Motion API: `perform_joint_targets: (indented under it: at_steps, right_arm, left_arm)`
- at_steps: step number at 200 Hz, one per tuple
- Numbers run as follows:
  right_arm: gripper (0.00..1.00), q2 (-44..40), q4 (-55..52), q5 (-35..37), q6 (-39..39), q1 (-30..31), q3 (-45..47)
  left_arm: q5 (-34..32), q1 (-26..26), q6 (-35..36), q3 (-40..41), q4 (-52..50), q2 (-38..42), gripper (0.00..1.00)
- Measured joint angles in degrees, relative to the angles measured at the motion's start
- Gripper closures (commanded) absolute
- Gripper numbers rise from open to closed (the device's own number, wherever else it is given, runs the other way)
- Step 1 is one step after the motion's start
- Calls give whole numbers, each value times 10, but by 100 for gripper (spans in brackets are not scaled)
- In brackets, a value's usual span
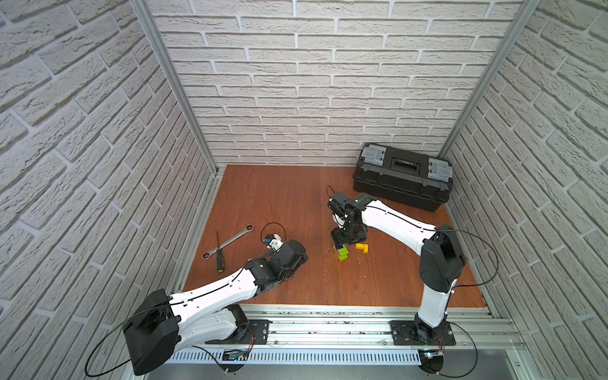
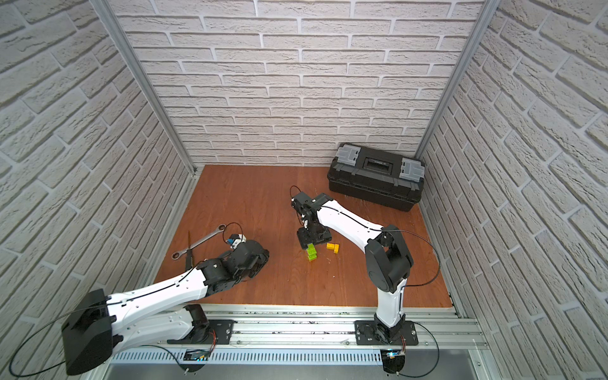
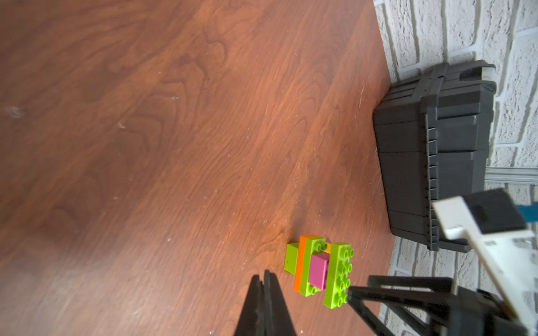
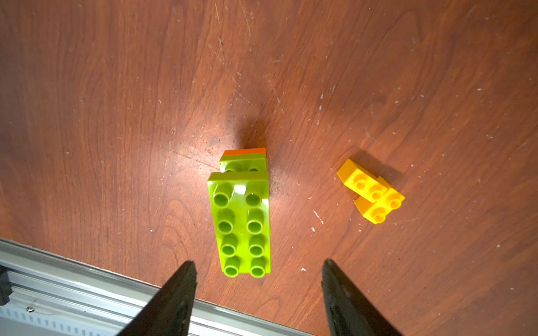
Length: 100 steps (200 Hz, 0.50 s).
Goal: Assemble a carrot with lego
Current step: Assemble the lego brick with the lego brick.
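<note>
While the right gripper gapes and the left gripper clenches, the carrot stacks lime, pink, orange.

Brick stack: lime green, pink and orange layers, studs up.
Yellow bricks: two, overlapping, near stack, apart.

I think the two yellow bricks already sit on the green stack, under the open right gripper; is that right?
Not quite: the right wrist view shows the yellow bricks on the table beside the green stack, apart from it. The right gripper is open over the stack.
</note>
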State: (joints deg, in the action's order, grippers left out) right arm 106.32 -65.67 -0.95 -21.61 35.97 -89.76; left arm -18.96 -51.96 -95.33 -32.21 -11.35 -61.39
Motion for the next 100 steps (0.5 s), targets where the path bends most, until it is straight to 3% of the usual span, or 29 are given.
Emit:
perform_joint_targets:
  at_steps: [20,58,100]
  right_arm:
    - [42,-15,-6,-1,1,-5,-8]
    - [69,-23,-6,-4,8,-11,-22]
    - [76,-12,-1,-15,11,-12,-22]
  left_arm:
    - [-2,1,-3,2,-7,3,100]
    - [-2,2,-5,2,-7,1,100]
    - [-1,2,-7,2,-7,-2,100]
